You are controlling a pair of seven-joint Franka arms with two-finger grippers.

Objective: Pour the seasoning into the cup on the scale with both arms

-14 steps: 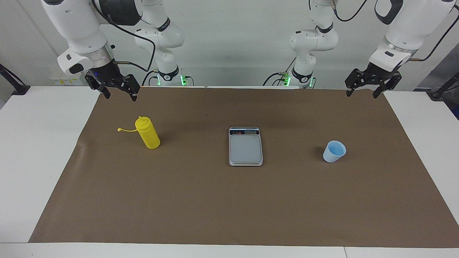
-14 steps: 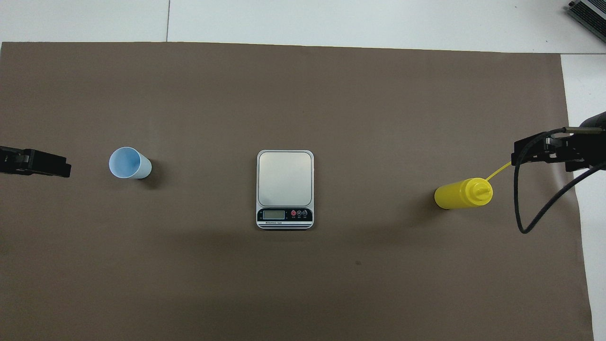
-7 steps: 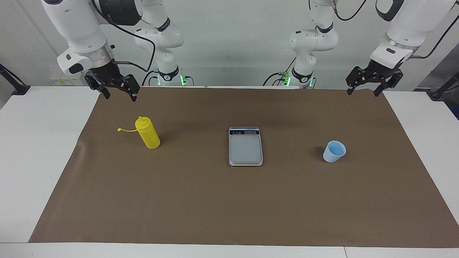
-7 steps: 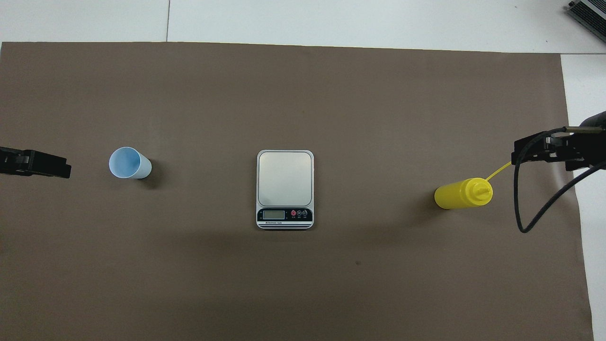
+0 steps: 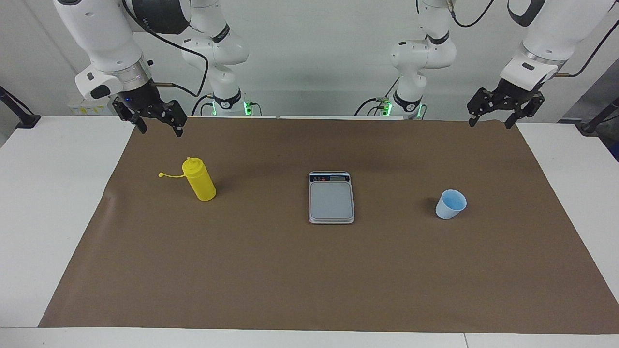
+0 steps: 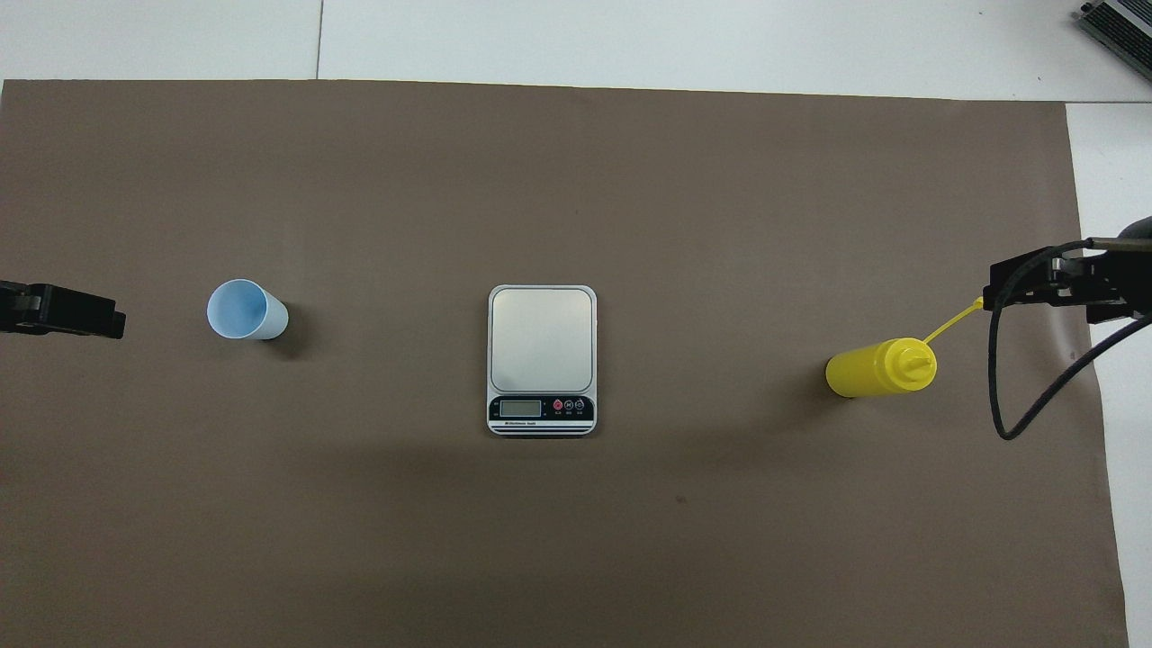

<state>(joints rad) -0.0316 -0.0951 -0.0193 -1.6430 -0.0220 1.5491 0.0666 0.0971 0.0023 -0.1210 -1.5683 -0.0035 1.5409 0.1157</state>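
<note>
The yellow seasoning (image 5: 199, 181) (image 6: 877, 369) stands upright on the brown mat toward the right arm's end, its tethered cap (image 6: 954, 319) sticking out sideways. The grey scale (image 5: 331, 200) (image 6: 542, 346) lies mid-table with nothing on its plate. Toward the left arm's end the light-blue cup (image 5: 450, 204) (image 6: 245, 310) stands upright on the mat. My right gripper (image 5: 161, 129) (image 6: 1035, 288) hangs open, raised over the mat's edge, apart from the seasoning. My left gripper (image 5: 488, 123) (image 6: 90, 317) hangs open above the mat's other end, apart from the cup.
The brown mat (image 5: 309, 270) covers most of a white table (image 5: 53, 193). A black cable (image 6: 1008, 405) loops down from the right arm near the seasoning. A grey device (image 6: 1120, 22) sits at the table's corner farthest from the robots.
Both grippers have drifted slightly outward toward their own ends of the table and stayed open. The seasoning, cup and scale have not moved.
</note>
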